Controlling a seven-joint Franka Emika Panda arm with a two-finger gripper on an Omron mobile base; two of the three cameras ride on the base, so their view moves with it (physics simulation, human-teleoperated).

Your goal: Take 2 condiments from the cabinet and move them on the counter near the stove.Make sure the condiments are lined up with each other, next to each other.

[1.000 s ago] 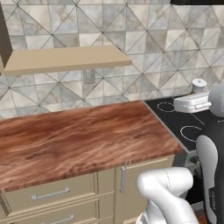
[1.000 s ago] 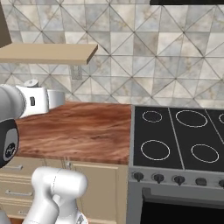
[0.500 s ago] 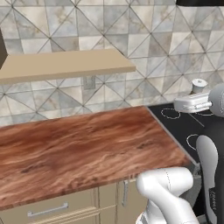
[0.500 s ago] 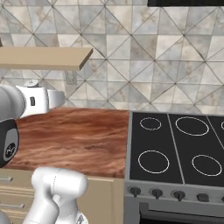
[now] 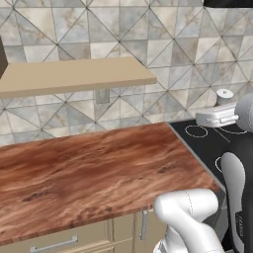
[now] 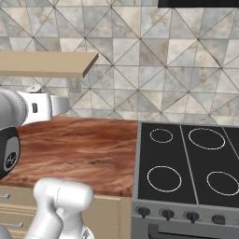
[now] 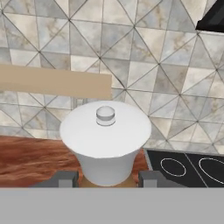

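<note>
Jaws clamp pale shaker (image 7: 105, 142), seen close in hand view.

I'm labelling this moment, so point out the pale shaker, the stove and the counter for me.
pale shaker (image 7: 105, 131), hand view, on its white cap.
stove (image 6: 186, 161), right base view, on the black glass between burners.
counter (image 5: 94, 173), left base view, on bare wood grain.
</note>
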